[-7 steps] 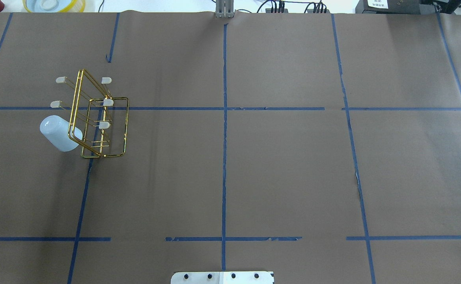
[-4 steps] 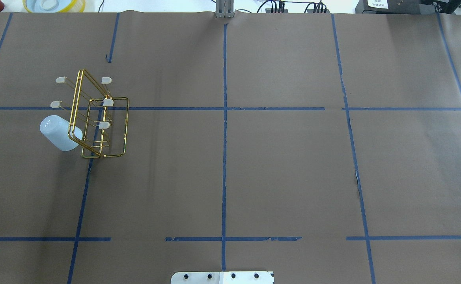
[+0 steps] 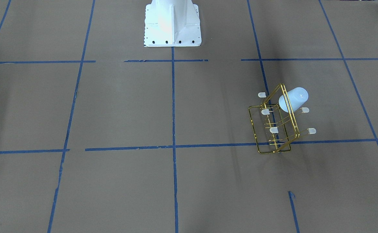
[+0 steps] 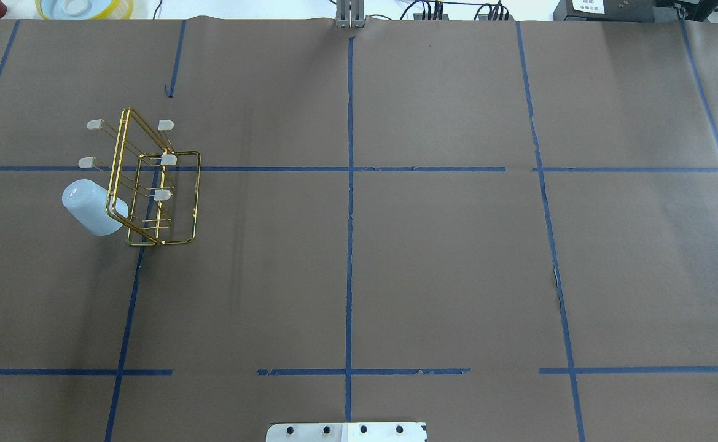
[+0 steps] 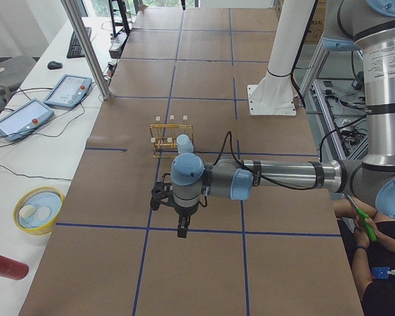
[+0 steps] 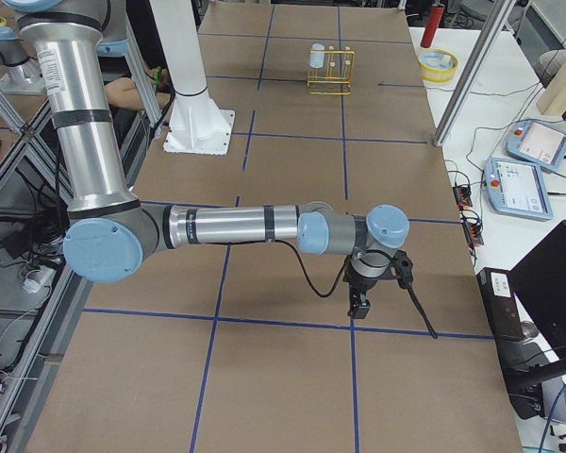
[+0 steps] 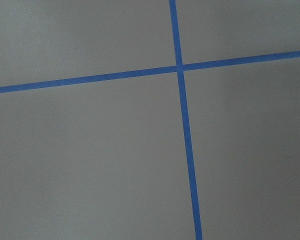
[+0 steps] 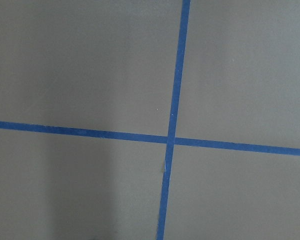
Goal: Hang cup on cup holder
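Pale cup (image 4: 90,207) unmoved on cup holder (image 4: 162,194)

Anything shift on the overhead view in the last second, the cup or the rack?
Nothing visibly changed. The cup hangs tilted at the side of the cup holder, both in the same spot on the table as before.

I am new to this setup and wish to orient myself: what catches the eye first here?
The gold cup holder stands on the table's left half, the pale cup tilted on its outer side, apparently on a prong. The left gripper and right gripper hang over the brown paper, far from both.
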{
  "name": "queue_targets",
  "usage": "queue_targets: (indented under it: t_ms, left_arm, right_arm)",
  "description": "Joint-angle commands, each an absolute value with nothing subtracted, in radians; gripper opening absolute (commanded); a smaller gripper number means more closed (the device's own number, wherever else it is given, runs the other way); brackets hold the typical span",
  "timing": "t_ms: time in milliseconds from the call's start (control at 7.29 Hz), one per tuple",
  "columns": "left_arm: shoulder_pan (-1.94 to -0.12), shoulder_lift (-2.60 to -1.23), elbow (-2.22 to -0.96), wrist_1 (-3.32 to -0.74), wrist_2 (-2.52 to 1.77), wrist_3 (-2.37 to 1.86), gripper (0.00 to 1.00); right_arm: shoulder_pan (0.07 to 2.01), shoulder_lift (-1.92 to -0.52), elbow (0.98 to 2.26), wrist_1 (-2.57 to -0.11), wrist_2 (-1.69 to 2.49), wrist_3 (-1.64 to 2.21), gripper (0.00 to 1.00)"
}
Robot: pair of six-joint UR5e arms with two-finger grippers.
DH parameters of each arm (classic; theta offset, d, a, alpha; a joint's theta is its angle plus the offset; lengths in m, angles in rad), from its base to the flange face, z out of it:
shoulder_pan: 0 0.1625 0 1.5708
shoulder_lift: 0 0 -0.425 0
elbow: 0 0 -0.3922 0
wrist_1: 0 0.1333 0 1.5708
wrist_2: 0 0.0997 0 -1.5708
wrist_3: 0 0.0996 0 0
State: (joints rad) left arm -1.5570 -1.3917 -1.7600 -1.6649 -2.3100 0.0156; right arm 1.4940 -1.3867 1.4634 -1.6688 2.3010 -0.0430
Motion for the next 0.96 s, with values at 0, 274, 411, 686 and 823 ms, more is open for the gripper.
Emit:
queue_targets:
  t_ms: [0, 274, 411, 686, 823]
  left_arm:
    - [-1.555, -1.393, -1.761, -1.648, -2.31, 0.015, 1.0]
    - [-1.555, -1.393, -1.766, -1.577, -2.347, 0.015, 1.0]
    - [-1.555, -1.393, -1.766, -1.577, -2.349, 0.015, 1.0]
    - [-1.555, -1.394, -1.767, -1.577, -2.349, 0.012, 1.0]
    - [-1.555, -1.397, -1.767, -1.578, -2.349, 0.011, 1.0]
  right_arm:
    - [1.494, -1.387, 1.463, -1.669, 2.301, -0.043, 1.0]
    - [1.493, -1.387, 1.463, -1.667, 2.301, -0.043, 1.0]
    - [1.493, -1.387, 1.463, -1.669, 2.301, -0.043, 1.0]
    - [1.493, -1.387, 1.463, -1.669, 2.301, -0.043, 1.0]
    - [1.494, -1.387, 1.463, -1.667, 2.301, -0.043, 1.0]
